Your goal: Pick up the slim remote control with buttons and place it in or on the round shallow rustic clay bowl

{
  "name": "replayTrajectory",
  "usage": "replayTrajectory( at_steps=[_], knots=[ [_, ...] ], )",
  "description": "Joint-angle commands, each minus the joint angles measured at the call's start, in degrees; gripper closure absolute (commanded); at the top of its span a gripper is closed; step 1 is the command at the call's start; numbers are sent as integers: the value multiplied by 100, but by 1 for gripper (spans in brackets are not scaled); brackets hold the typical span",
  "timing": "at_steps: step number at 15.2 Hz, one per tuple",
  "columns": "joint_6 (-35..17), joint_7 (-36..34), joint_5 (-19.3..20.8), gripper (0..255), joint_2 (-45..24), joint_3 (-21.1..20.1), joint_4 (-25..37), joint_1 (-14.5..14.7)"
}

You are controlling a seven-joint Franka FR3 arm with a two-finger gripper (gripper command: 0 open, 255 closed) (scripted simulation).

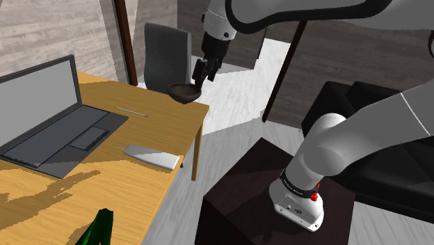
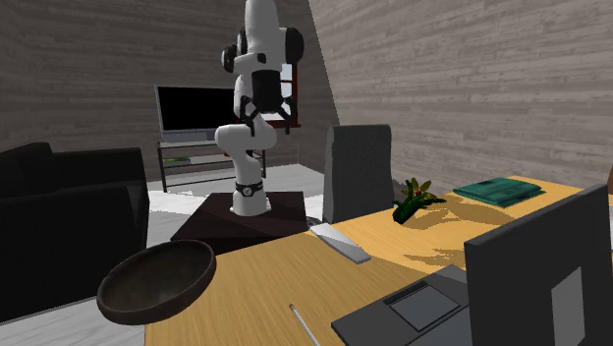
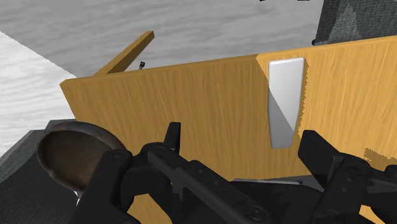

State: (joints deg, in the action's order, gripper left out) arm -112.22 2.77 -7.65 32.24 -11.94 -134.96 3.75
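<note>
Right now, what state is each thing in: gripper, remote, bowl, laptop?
Gripper: open, holding nothing.
Remote: lying flat on the table near its edge, not gripped.
Bowl: upright at the table corner, empty.
Laptop: lid open, screen blank.

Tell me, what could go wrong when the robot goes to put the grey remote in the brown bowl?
1. The remote lies flat and thin by the edge of the table. The open claw might nudge it over the edge rather than grip it.
2. The bowl sits right at the table's corner. A bump could knock it off.
</note>
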Motion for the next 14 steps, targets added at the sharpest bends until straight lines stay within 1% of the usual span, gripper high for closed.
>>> replayTrajectory(
  at_steps=[1,8,14],
  knots=[
    [-225,-85,1,0,-327,-162,41,42],
    [-1047,-426,192,0,-1597,-692,228,133],
    [-1617,-867,650,0,-2832,-1073,609,215]
  ],
)
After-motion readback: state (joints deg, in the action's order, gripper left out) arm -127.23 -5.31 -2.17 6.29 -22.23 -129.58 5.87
